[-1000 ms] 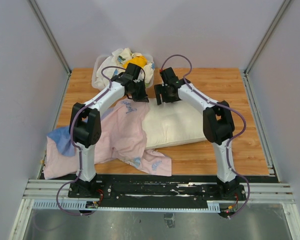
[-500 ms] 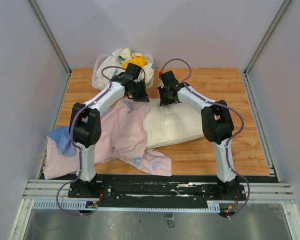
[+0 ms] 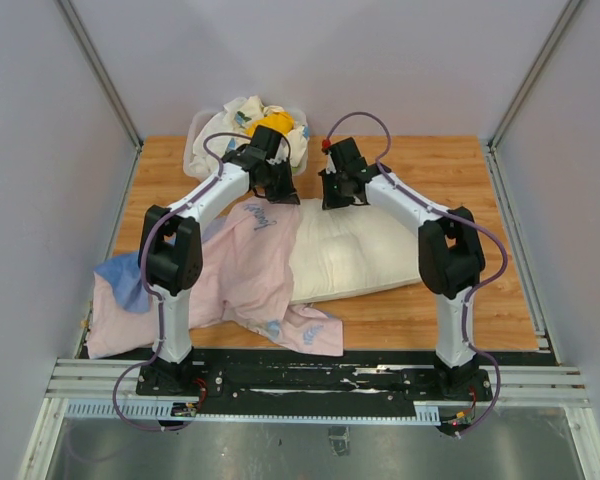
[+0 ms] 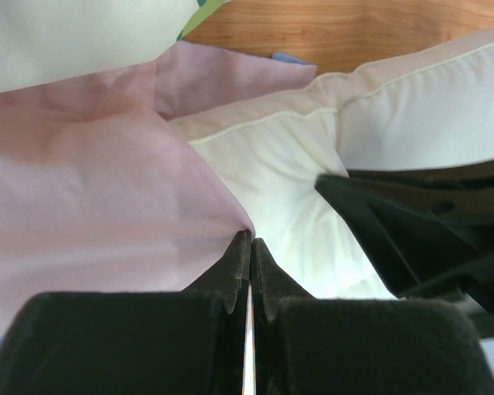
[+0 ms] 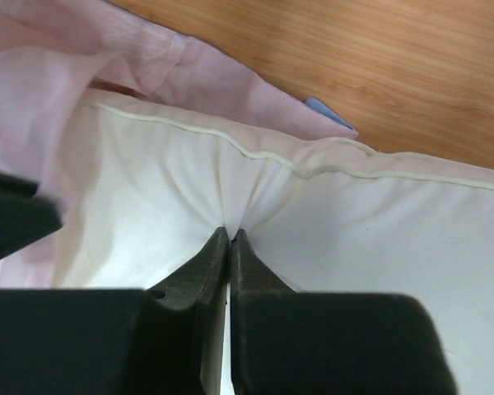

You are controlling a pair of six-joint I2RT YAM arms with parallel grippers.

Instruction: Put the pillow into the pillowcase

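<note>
The cream-white pillow (image 3: 355, 255) lies in the middle of the table, its left end overlapping the pillowcase (image 3: 235, 270), which is spread pink side up with blue showing at its left corner. At the pillow's far edge, my right gripper (image 3: 338, 197) is shut on a pinch of the pillow's fabric (image 5: 230, 234), which puckers at the tips. My left gripper (image 3: 280, 192) is shut on the pink pillowcase edge (image 4: 249, 239), right beside the pillow (image 4: 288, 173). The two grippers stand close together, and the right gripper's dark body (image 4: 428, 222) shows in the left wrist view.
A clear bin (image 3: 202, 135) with white floral cloths and a yellow cloth (image 3: 272, 122) stands at the back, just behind the left gripper. The wooden table (image 3: 490, 190) lies bare to the right of the pillow. Walls and metal frame posts close in both sides.
My right gripper closed on the fabric at the pillow's far edge and rose slightly. The pillow's right end has shifted slightly right. The left arm has not moved.
</note>
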